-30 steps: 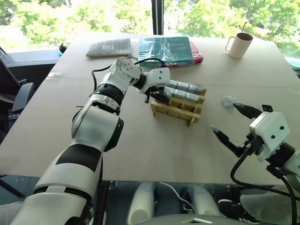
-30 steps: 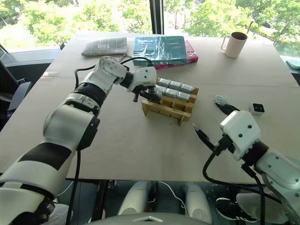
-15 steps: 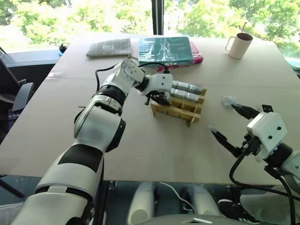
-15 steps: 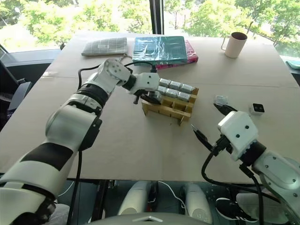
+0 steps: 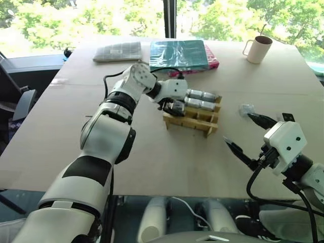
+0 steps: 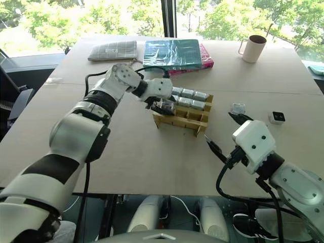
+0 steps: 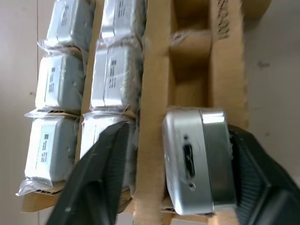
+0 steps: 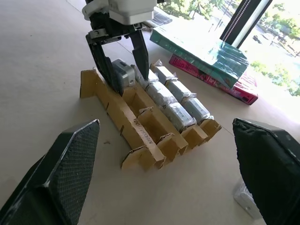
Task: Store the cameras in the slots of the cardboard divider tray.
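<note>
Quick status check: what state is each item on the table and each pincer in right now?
Left pincer: open, straddling a silver camera seated in an end slot.
Right pincer: open, holding nothing.
Cardboard divider tray: two rows filled with wrapped cameras, the nearest row's other slots unfilled.
Loose wrapped camera: on the table.
Mug: upright.

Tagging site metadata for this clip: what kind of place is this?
Probably an office or lab set up for robot trials, beside big windows onto trees. A large plain table holds staged props: a cardboard divider tray, stacked books and a mug.
</note>
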Robot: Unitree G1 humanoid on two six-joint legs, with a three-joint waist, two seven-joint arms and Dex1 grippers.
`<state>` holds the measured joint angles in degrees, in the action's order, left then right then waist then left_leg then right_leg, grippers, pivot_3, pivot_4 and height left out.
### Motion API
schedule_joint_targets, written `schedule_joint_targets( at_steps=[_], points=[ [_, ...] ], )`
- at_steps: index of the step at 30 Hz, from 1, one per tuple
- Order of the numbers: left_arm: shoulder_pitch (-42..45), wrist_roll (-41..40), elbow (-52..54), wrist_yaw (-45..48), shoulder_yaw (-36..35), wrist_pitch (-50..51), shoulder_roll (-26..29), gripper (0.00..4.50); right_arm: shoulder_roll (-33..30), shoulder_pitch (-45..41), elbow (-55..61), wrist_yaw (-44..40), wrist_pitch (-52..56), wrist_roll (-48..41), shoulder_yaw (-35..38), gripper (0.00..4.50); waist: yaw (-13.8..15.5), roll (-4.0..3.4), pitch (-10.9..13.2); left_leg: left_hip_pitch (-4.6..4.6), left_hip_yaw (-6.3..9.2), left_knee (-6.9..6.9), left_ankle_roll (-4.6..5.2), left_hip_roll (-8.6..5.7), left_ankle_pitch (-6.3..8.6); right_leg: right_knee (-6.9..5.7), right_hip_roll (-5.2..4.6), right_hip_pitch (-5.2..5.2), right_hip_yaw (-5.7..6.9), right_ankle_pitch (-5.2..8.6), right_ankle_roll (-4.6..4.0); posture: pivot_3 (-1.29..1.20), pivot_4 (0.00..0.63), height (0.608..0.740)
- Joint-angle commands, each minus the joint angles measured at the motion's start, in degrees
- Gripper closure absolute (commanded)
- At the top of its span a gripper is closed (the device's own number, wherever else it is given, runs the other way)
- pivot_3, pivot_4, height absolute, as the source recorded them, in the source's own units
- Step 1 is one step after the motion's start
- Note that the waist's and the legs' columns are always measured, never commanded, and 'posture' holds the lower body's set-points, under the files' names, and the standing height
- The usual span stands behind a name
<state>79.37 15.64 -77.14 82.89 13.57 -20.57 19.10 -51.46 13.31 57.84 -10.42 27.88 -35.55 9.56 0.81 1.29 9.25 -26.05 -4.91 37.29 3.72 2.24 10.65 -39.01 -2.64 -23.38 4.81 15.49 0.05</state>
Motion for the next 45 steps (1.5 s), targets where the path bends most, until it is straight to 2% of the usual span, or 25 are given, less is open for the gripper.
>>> schedule_joint_targets(
  at_steps=[1,4,9,11,12,14,17,18,20,28,38,42,45],
  points=[
    [2.2,-6.4,0.9,5.8,-6.3,8.1,2.5,0.59,-0.5,0.1,2.2,1.5,-2.1,-0.6,-0.3,0.00,0.0,0.00,0.0,0.00,0.00,0.01,0.00,0.00,0.00,-0.01,0.00,0.00,0.00,0.00,0.00,0.00,0.150,0.740],
    [2.0,-9.8,1.3,2.6,-10.7,15.1,4.9,0.59,0.1,-0.4,2.2,1.8,-1.8,-0.3,-1.5,0.00,-0.2,0.00,0.0,0.01,0.00,0.03,0.00,0.01,0.00,-0.03,0.03,0.00,-0.02,0.00,0.00,0.00,0.150,0.740],
    [-1.9,-13.3,2.9,-8.1,-15.8,19.3,6.3,0.59,2.1,-1.6,2.1,2.4,0.8,1.1,-1.8,0.00,0.1,0.00,0.0,0.02,0.04,0.07,-0.01,0.01,-0.01,-0.06,0.03,0.03,0.01,0.00,0.01,0.00,0.150,0.740],
    [-2.9,-15.5,3.8,-9.1,-17.9,22.0,6.2,0.59,3.2,-1.7,1.9,3.5,2.9,2.9,-1.1,0.00,0.1,0.01,0.0,0.03,0.07,0.10,-0.01,0.00,-0.01,-0.06,-0.02,0.09,0.05,-0.01,0.02,0.00,0.150,0.740],
    [-4.3,-19.3,5.3,-9.6,-21.3,23.4,5.9,0.59,3.8,-2.2,0.9,5.1,4.8,4.5,-0.7,0.00,0.0,0.01,0.0,0.02,0.07,0.12,-0.03,0.00,-0.02,-0.06,-0.02,0.10,0.06,-0.01,0.03,0.00,0.150,0.740],
    [-9.8,-24.2,12.1,-7.4,-24.5,23.9,5.6,0.59,5.2,-4.8,-2.3,8.5,10.2,6.4,-0.3,0.00,-0.1,0.01,0.0,0.04,0.05,0.15,-0.11,0.01,-0.07,-0.06,-0.05,0.11,0.04,-0.02,0.04,0.00,0.150,0.740],
    [-19.7,-28.5,27.3,-2.9,-23.8,31.1,6.0,0.59,10.3,-8.8,-7.4,11.7,17.7,3.2,1.4,0.00,-0.4,0.02,0.0,0.16,-0.01,0.15,-0.21,0.01,-0.13,-0.14,-0.10,0.17,-0.03,-0.15,-0.17,0.00,0.150,0.740],
    [-23.7,-31.0,34.2,-1.0,-23.4,35.1,6.6,0.17,11.2,-10.6,-9.3,11.9,19.2,3.6,1.3,0.00,-0.4,0.01,0.0,0.23,-0.04,0.12,-0.22,0.04,-0.13,-0.17,-0.08,0.18,-0.08,-0.17,-0.21,0.00,0.150,0.740],
    [-30.7,-34.4,45.2,-2.0,-24.0,40.2,7.3,0.03,12.6,-15.6,-14.3,11.3,23.5,2.5,1.0,0.00,-0.9,0.01,0.0,0.30,-0.10,0.12,-0.23,0.03,-0.13,-0.37,-0.10,0.15,-0.16,-0.16,-0.22,0.00,0.150,0.740],
    [-50.6,-42.4,75.1,-8.6,-24.5,48.3,10.4,0.03,17.2,-29.3,-35.9,8.1,21.8,6.3,2.5,0.00,-1.0,-0.03,0.0,0.40,-0.11,0.12,-0.22,-0.02,-0.13,-0.61,-0.24,0.15,-0.15,-0.16,-0.23,0.00,0.150,0.740],
    [-60.5,-45.8,90.0,-13.7,-23.5,47.8,13.0,0.03,22.8,-38.7,-54.2,3.7,16.7,11.0,0.2,0.00,-1.4,-0.11,0.0,0.43,-0.19,0.09,-0.20,-0.04,-0.11,-0.69,-0.26,0.13,-0.23,-0.16,-0.23,0.00,0.150,0.740],
    [-64.8,-45.4,96.9,-21.9,-22.4,48.6,10.5,0.03,23.8,-40.1,-56.7,3.5,14.5,13.3,0.4,0.00,-1.2,-0.12,0.0,0.42,-0.20,0.08,-0.20,-0.05,-0.11,-0.68,-0.29,0.13,-0.26,-0.16,-0.23,0.00,0.150,0.740],
    [-67.7,-40.6,102.3,-35.0,-20.4,48.9,5.3,0.03,23.2,-38.6,-53.8,4.9,12.9,15.9,1.6,0.00,-1.1,-0.15,-0.1,0.43,-0.20,0.08,-0.20,-0.05,-0.11,-0.68,-0.29,0.13,-0.25,-0.16,-0.23,0.00,0.150,0.740]
  ],
)
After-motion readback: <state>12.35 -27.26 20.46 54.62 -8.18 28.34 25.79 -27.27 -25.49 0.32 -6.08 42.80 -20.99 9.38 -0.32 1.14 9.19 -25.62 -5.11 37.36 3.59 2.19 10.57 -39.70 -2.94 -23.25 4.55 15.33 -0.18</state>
